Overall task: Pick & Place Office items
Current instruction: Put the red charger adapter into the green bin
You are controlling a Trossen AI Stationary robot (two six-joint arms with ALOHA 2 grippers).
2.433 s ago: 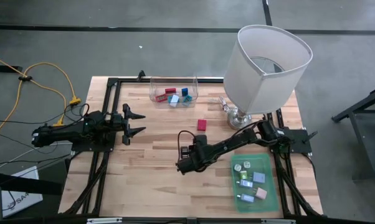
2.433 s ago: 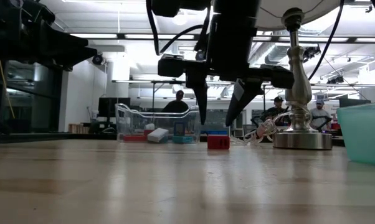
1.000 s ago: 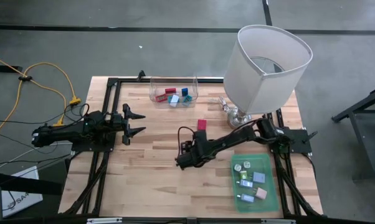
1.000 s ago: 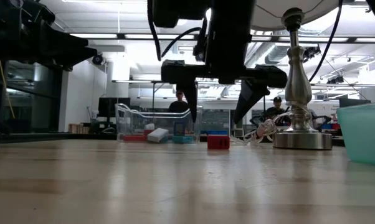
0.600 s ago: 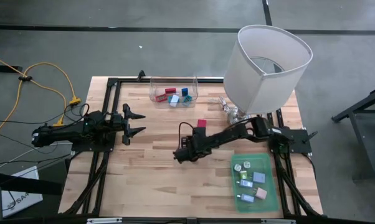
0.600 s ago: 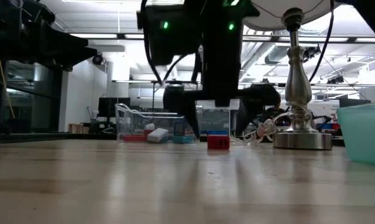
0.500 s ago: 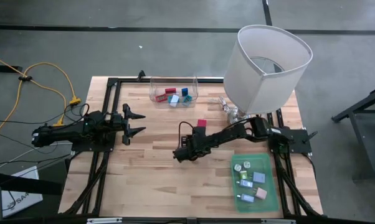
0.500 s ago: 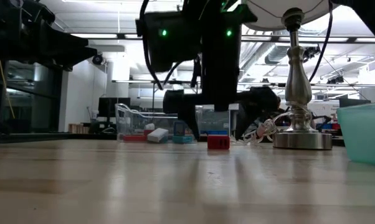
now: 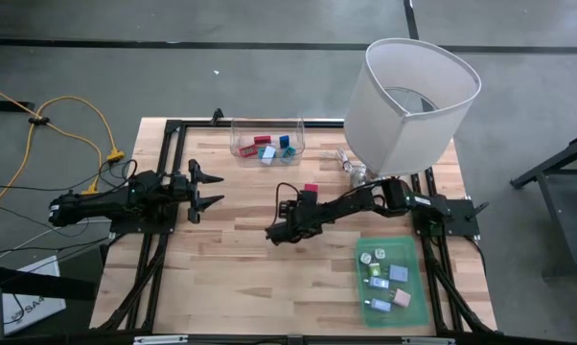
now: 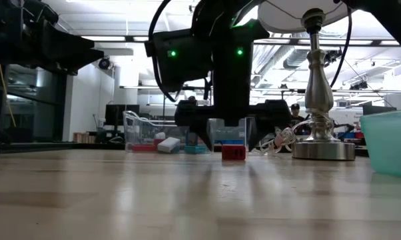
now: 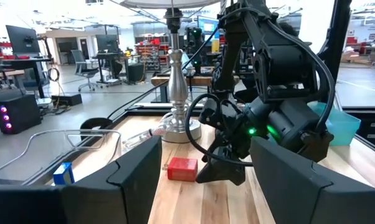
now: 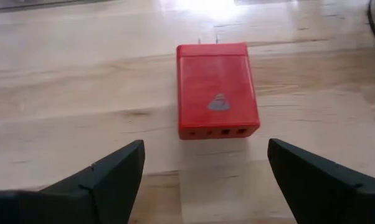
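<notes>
Right gripper (image 12: 200, 168) is spread wide and grasping nothing, low over the middle of the wooden table (image 9: 231, 278). Its wrist view shows a red block (image 12: 217, 89) lying flat on the wood just ahead of the two fingertips, centred between them but apart from both. I judge I have it lined up this way so the fingers can slide past either side of the block and close on it.

From above, the red block (image 9: 311, 190) sits near the table's centre, at the tip of my right arm. Behind it, at the far edge, a clear bin (image 9: 267, 140) holds several small red, white and blue items. At the near right a teal tray (image 9: 362, 287) holds more small pieces. The block lies between the two containers; I cannot tell which it is meant for.

A white lamp (image 9: 413, 101) stands at the far right corner, close over the right arm.

Left gripper (image 9: 210, 188) waits at the table's left side, fingers parted and empty.
</notes>
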